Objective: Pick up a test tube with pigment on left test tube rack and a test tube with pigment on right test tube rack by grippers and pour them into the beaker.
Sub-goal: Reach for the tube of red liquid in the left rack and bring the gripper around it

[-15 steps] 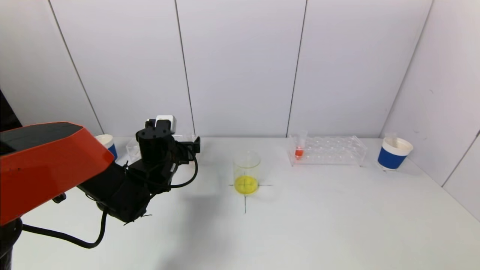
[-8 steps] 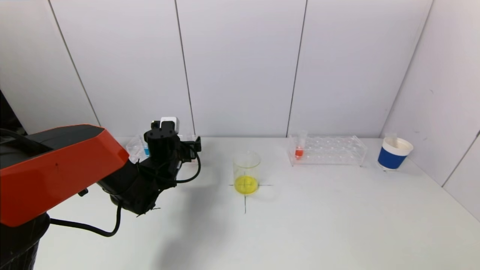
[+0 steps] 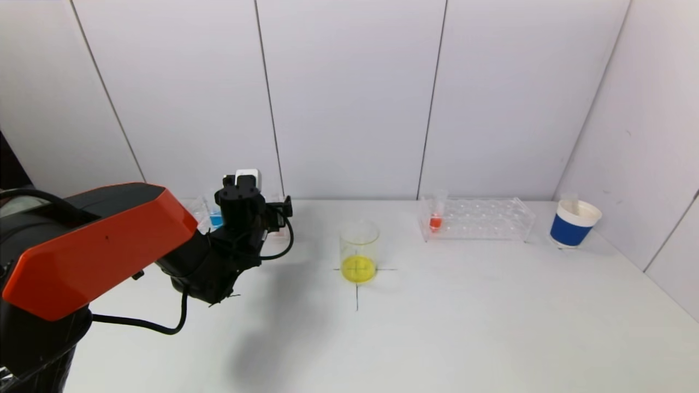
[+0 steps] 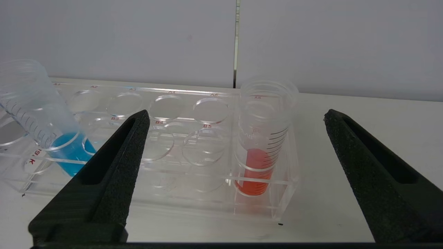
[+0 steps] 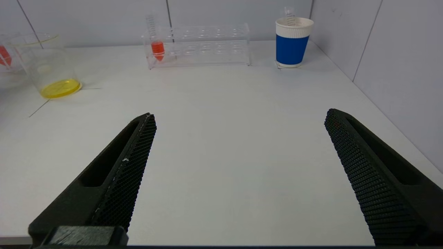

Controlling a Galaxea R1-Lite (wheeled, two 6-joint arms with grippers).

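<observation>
My left hand (image 4: pixel 235 138) gapes empty before the left rack (image 4: pixel 155 145), its red tube (image 4: pixel 258 152) unlifted. My right hand (image 5: pixel 238 145), also spread, hangs over the tabletop (image 5: pixel 221 138). The beaker (image 3: pixel 359 251) holds yellow; both pours remain, I judge.

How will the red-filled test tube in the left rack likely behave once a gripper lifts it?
The red test tube looks smooth and clear, so probably slippery. It has no cap, so tilting may spill. Only its bottom is filled, so likely light. The left gripper is open.

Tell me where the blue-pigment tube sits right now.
The blue-pigment tube leans in the left rack, toward the end opposite the red tube, just beyond the open left gripper.
</observation>
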